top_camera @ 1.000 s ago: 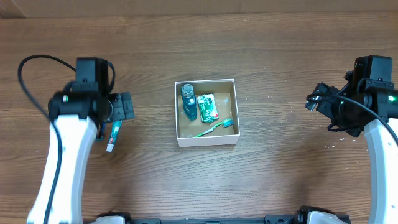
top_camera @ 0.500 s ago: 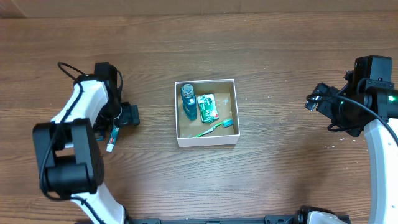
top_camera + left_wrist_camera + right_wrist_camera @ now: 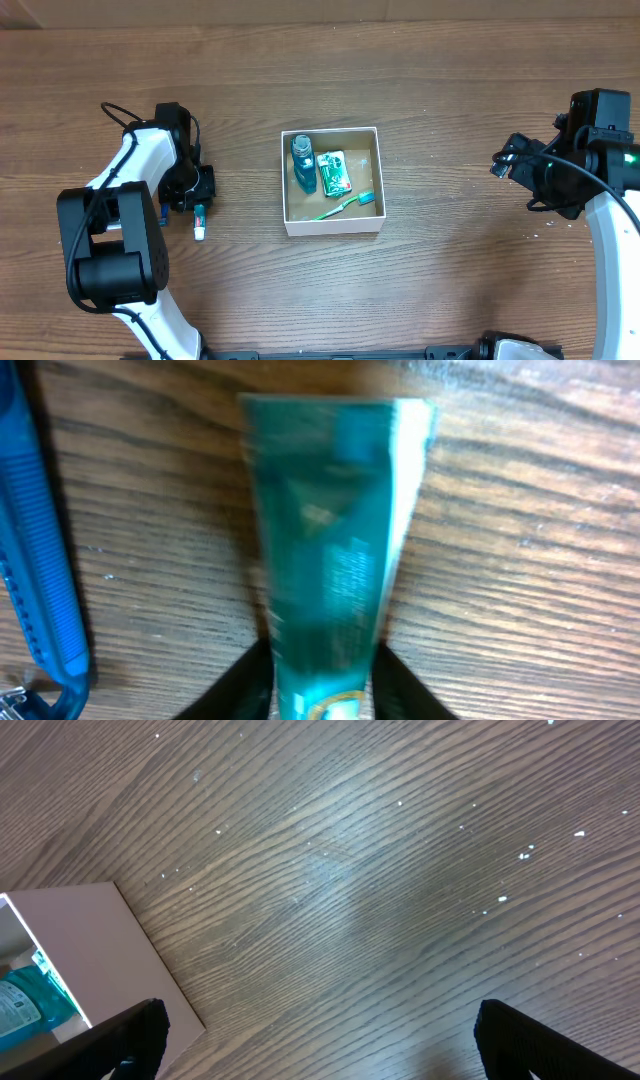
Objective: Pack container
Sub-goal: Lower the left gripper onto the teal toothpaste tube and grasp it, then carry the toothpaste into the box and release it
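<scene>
The container [image 3: 331,229], a shallow white-walled box with a brown floor, sits mid-table. It holds a blue bottle [image 3: 303,163], a green packet [image 3: 333,172] and a green toothbrush [image 3: 348,205]. Left of it, a teal toothpaste tube [image 3: 200,219] lies on the wood. My left gripper [image 3: 197,192] is down over it. In the left wrist view the tube [image 3: 330,550] runs between the black fingers [image 3: 238,688], which are closing in on both its sides; the left gripper [image 3: 322,698] is not yet shut on it. My right gripper [image 3: 505,160] hangs open at the far right, with nothing between its fingers [image 3: 130,1038].
A blue plastic item [image 3: 40,560] lies on the wood just left of the tube. The container's white corner [image 3: 95,955] shows at the left edge of the right wrist view, with the bottle [image 3: 30,1000] inside. Bare wooden tabletop [image 3: 380,870] lies under the right gripper.
The left arm has swung in and lowered over the toothpaste tube, and its jaws are closing from wide open onto it. The tube has shifted slightly right. The right arm is unchanged.
</scene>
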